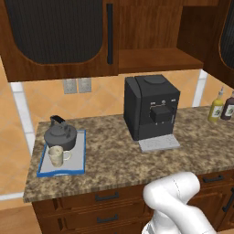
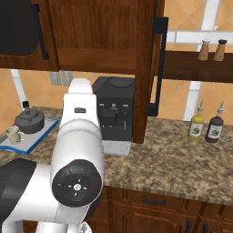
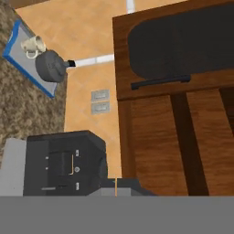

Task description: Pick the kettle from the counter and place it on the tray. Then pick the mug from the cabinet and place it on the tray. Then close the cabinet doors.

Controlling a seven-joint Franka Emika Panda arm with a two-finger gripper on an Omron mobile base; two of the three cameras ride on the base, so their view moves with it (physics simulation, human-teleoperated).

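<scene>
No writing can be read on any thing. The kettle [image 1: 60,135] and the mug [image 1: 56,156] stand on the tray [image 1: 80,157] near the counter's [image 1: 114,162] left edge. The coffee machine [image 1: 151,112] stands at 3 o'clock from the tray, bare granite between them. The left cabinet door [image 1: 59,32] is shut; the right door [image 2: 148,68] stands open above two sauce bottles [image 2: 205,126]. The gripper is closed, holding nothing.

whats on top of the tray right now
The kettle and the mug both stand on the tray; the tray surface beneath them is covered.
</scene>
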